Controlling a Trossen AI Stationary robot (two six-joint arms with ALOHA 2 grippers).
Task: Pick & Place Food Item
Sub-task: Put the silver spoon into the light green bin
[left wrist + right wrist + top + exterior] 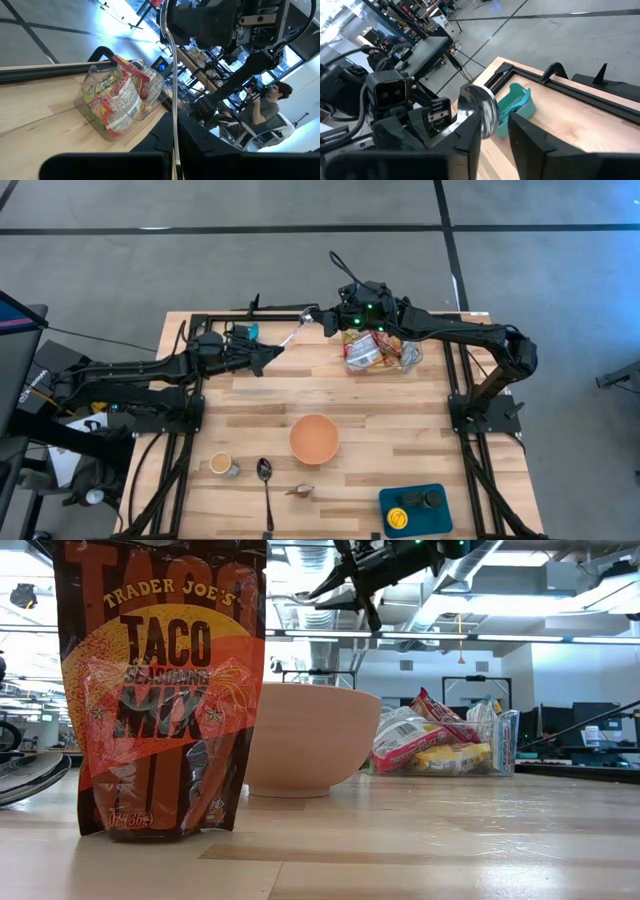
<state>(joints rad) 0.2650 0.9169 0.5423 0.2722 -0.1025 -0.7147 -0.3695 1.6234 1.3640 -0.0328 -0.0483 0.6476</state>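
Above the table's far edge, the left gripper point(272, 352) pinches a spoon point(297, 332) by its handle while the right gripper point(327, 322) loosens around the bowl; it should release fully before withdrawing. Snack packets point(372, 352) sit nearby in a clear tub point(408, 360).

Seasoning packet point(160, 690), low view, standing upright in near foreground on table:
- top line: "TRADER JOE'S"
- large letters below: "TACO", then "MIX"
- line between them: "SEASONING", partly washed out by glare
- small weight print at bottom corner, only partly legible

Snack wrappers in clear container point(445, 740): print present, not legible in any view.

No other readable text, numbers or signs.
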